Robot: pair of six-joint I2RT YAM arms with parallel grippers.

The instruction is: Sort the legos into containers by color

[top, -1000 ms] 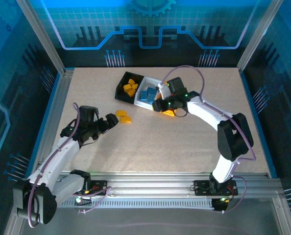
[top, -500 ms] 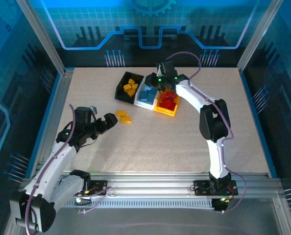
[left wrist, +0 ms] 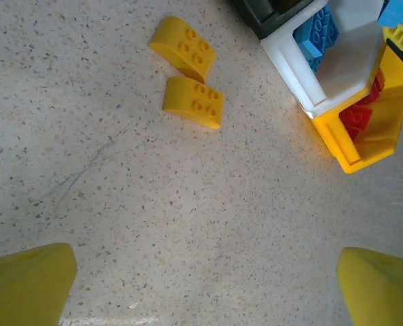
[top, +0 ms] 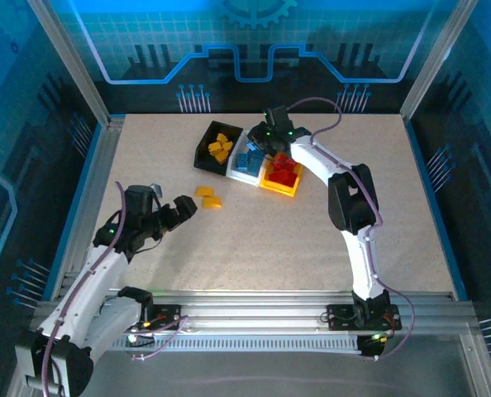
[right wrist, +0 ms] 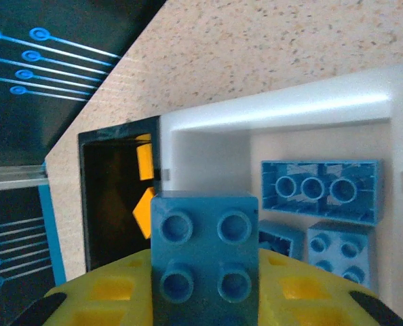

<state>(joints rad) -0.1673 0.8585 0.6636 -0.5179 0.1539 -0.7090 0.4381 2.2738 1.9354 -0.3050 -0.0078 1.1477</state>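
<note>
- Legos: two yellow legos (left wrist: 193, 102) lie side by side on the table (left wrist: 188, 224), near the bins.
- The black bin (top: 201, 159) has more yellow legos (top: 220, 147) in it.
- The white bin (right wrist: 276, 112) sits in the middle and has blue legos (right wrist: 320, 190) in it.
- The yellow bin (left wrist: 351, 153) has red legos (left wrist: 356, 117) in it.
- The three bins touch each other in a row.
- The right gripper (top: 260, 149) is closed tight on one blue lego (right wrist: 205, 251). It holds it up over the white bin, close to the wall by the black bin.
- The left gripper (top: 184, 207) is wide open and holds nothing. Its yellow fingers (left wrist: 25, 282) stand far apart. It hangs over the bare table, a little way from the two yellow legos.
</note>
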